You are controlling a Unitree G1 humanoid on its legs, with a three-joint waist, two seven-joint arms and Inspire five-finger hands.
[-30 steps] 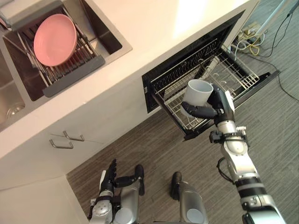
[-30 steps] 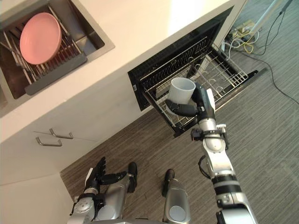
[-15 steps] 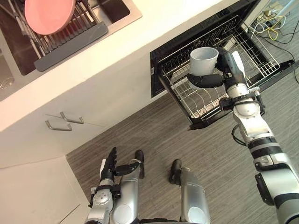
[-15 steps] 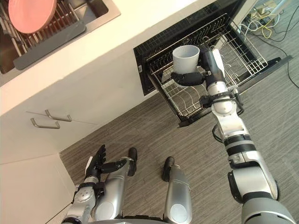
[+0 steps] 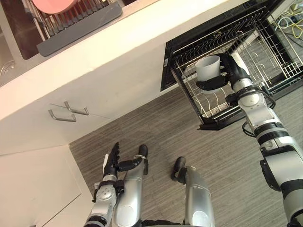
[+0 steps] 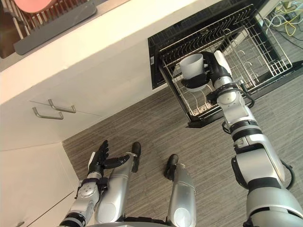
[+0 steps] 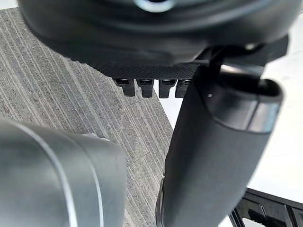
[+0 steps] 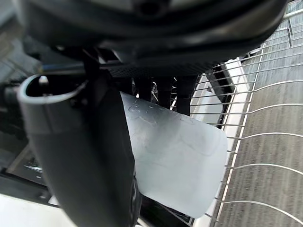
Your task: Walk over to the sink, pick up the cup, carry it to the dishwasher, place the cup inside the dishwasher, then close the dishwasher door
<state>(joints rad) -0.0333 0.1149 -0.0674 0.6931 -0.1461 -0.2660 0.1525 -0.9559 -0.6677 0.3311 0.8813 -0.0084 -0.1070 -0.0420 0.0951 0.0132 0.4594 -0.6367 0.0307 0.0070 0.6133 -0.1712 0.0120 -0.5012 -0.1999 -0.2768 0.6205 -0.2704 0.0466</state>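
Right eye view: right hand [image 6: 216,71], arm outstretched toward 11 o'clock, clasps cup [image 6: 191,66] over rack [image 6: 270,45]; left hand [image 6: 99,158] low, fingers straight.

Pale counter [image 5: 142,21] with sunken sink [image 5: 12,33], dark dish rack [image 5: 80,21] across it, pink plate [image 5: 52,4] inside.

You have a pale grey cup [image 5: 208,67] in the black right hand [image 5: 234,71]. The dishwasher [image 5: 167,71] is black, its rack [image 5: 277,56] silver wire grid. The floor [image 5: 156,127] is grey, fine-striped; plate [image 5: 49,4] pink; surface [image 5: 142,19] cream.
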